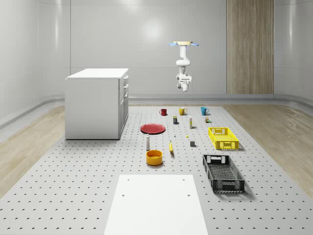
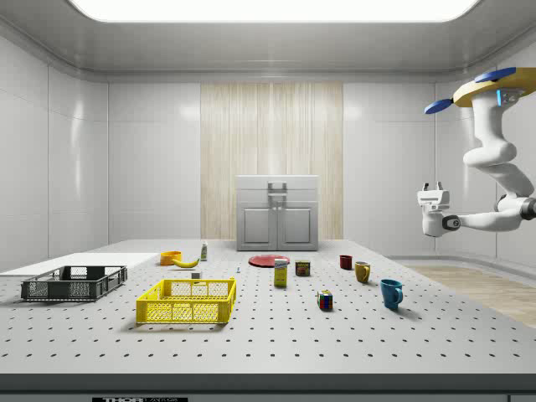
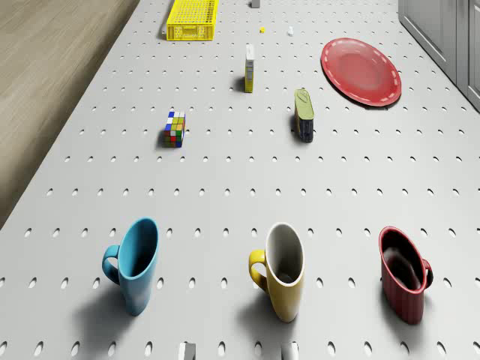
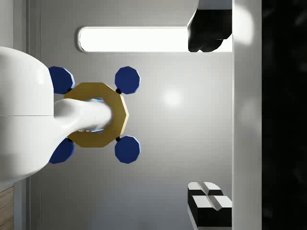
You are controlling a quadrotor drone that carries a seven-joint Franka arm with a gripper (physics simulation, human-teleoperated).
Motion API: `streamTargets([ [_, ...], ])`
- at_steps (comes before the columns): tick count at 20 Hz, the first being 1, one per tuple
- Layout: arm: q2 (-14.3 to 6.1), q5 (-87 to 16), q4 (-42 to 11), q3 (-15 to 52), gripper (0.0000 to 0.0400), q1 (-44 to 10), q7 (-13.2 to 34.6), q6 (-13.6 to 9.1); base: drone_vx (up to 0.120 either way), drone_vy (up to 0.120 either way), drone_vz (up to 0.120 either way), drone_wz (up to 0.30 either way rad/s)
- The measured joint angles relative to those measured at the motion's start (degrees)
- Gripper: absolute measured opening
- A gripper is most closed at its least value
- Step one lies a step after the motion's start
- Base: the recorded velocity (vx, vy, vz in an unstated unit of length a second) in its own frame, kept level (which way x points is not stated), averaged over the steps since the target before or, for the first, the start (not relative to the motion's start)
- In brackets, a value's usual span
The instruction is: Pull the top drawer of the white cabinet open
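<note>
The white cabinet stands at the whole-scene view's left, its front turned to the right. Its top drawer is shut, with a handle on its front. The drone hovers high over the far end of the table, above the row of mugs and well away from the cabinet front. Its arm hangs down and bends so that the gripper points upward. In the wrist view the gripper is open and holds nothing, and it faces the drone's body.
Below the drone stand a blue mug, a yellow mug and a red mug. A red plate lies nearer the cabinet. A yellow basket, a black basket and small items lie farther along the table.
</note>
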Motion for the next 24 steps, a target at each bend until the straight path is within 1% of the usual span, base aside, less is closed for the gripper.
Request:
streamTargets([
  [2, 0.20, 0.02, 2.39, 0.03, 0.0350, -0.06, -0.04, -2.10, 0.000, 0.000, 0.000, 0.000],
  [5, 1.06, 0.05, 6.09, 0.07, 0.0326, -0.13, -0.08, -4.80, 0.000, 0.000, 0.000, 0.000],
  [9, 2.69, 0.08, 10.83, 0.12, 0.0313, -0.21, -0.11, -7.73, 0.000, 0.000, 0.000, 0.000],
  [12, 3.70, 0.10, 13.51, 0.14, 0.0309, -0.26, -0.13, -9.27, 0.000, 0.000, 0.000, 0.000],
  [13, 3.99, 2.04, 14.20, -1.01, 0.0308, -0.06, -0.29, -9.68, 0.000, 0.000, 0.000, 0.000],
  [14, 4.21, 8.41, 14.39, -5.10, 0.0309, 0.71, -1.33, -10.06, 0.000, 0.000, 0.000, 0.000],
  [17, 4.29, 27.42, 11.40, -17.61, 0.0313, 3.71, -4.51, -10.84, 0.000, -0.013, 0.000, 0.000],
  [18, 4.16, 32.58, 9.80, -20.99, 0.0313, 4.76, -5.35, -10.96, 0.000, -0.120, 0.000, 0.000],
  [19, 3.96, 37.07, 8.15, -23.92, 0.0312, 5.80, -6.09, -11.02, 0.120, -0.120, 0.000, 0.000],
  [22, 3.18, 46.95, 3.68, -30.42, 0.0310, 8.70, -7.77, -10.90, 0.120, -0.120, 0.013, 0.000],
  [24, 2.58, 51.15, 1.42, -33.32, 0.0309, 10.39, -8.49, -10.62, 0.120, -0.120, 0.120, 0.000],
])
